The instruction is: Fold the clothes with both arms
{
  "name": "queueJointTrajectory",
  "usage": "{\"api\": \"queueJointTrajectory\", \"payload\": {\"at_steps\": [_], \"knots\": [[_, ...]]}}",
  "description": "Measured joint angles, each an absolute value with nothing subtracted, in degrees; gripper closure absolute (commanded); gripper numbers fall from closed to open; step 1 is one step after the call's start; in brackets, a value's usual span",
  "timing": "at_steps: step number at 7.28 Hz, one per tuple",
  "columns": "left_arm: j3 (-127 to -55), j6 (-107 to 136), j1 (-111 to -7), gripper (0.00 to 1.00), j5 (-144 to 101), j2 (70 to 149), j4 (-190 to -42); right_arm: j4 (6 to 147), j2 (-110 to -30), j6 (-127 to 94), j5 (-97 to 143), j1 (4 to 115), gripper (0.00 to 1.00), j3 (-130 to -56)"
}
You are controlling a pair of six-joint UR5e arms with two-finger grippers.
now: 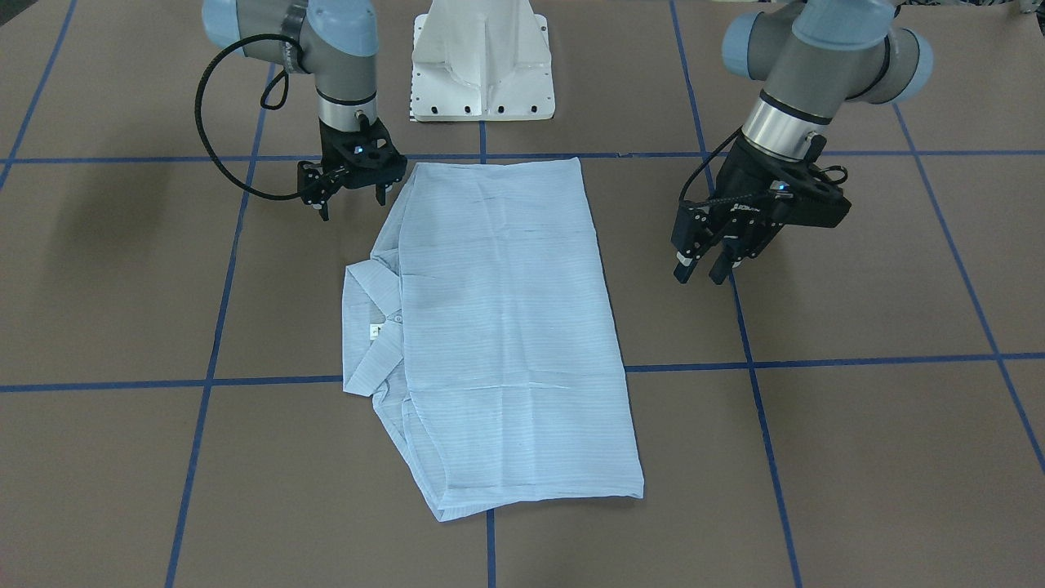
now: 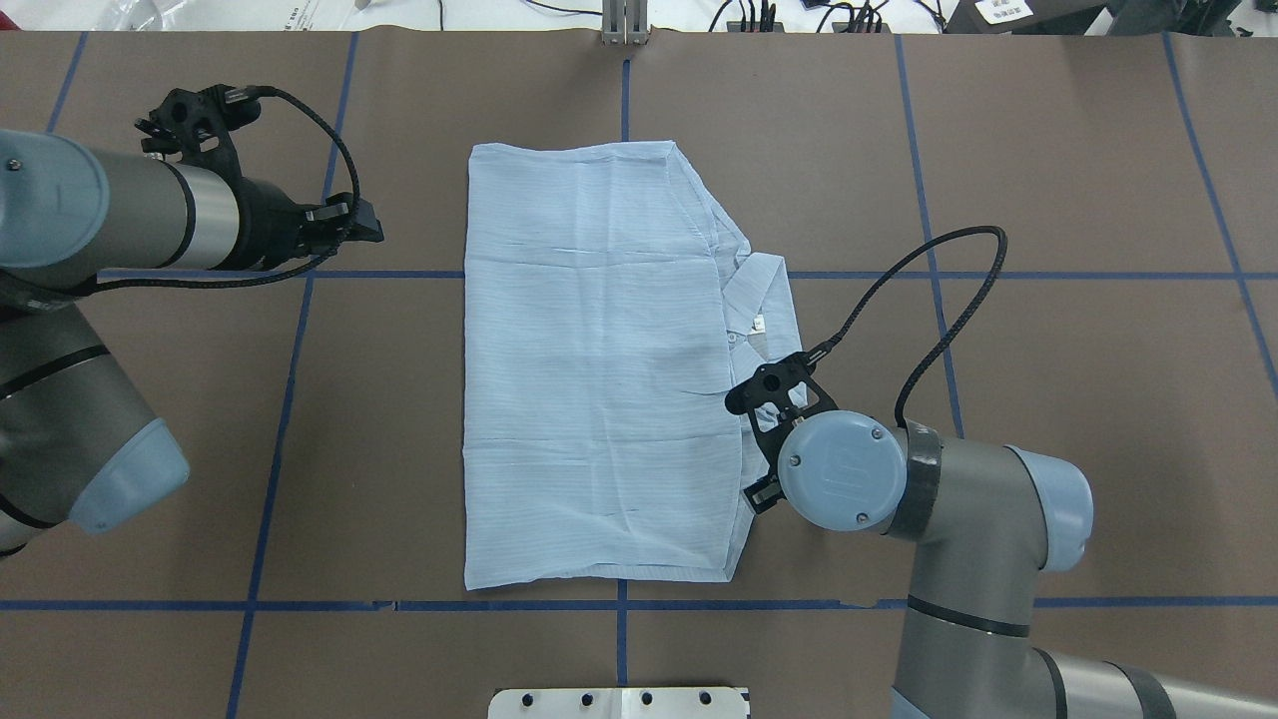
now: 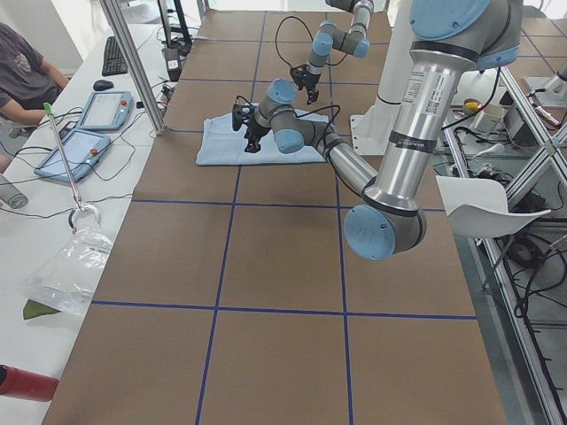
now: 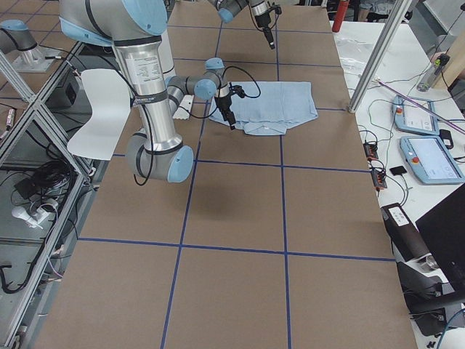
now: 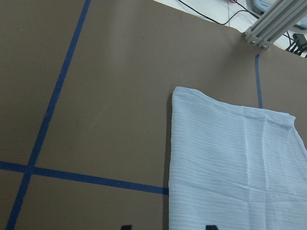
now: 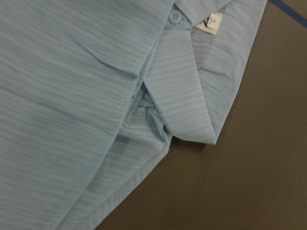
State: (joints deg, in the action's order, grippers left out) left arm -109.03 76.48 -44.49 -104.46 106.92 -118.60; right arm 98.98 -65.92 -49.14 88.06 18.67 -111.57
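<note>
The pale-blue striped shirt (image 1: 498,327) lies folded into a rectangle in the middle of the table (image 1: 857,457). Its collar (image 1: 371,327) with a white label sticks out on my right side. It also shows in the overhead view (image 2: 589,369). My right gripper (image 1: 353,206) is open and empty, hovering just above the shirt's edge near the collar; the right wrist view shows the collar (image 6: 184,103) and a button (image 6: 174,17) close below. My left gripper (image 1: 700,273) is open and empty, off the shirt's left edge (image 5: 230,163), above bare table.
The white pedestal base (image 1: 482,65) stands at the robot's side of the table. Blue tape lines (image 1: 816,359) cross the brown surface. An aluminium post (image 2: 624,25) and cables sit at the far edge. A person and tablets (image 3: 84,133) are beyond it.
</note>
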Motion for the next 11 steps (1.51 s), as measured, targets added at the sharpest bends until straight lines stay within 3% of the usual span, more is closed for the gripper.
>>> {"api": "queueJointTrajectory", "payload": {"at_steps": [7, 11], "knots": [[-110.32, 76.64, -44.56, 0.40, -106.15, 106.79, -118.56, 85.24, -64.50, -122.76, 84.74, 10.50, 0.02, -109.81], [-110.25, 76.72, -44.49, 0.40, -106.08, 106.79, -118.51, 85.34, -64.53, -129.96, 83.95, 10.08, 0.13, -106.70]]}}
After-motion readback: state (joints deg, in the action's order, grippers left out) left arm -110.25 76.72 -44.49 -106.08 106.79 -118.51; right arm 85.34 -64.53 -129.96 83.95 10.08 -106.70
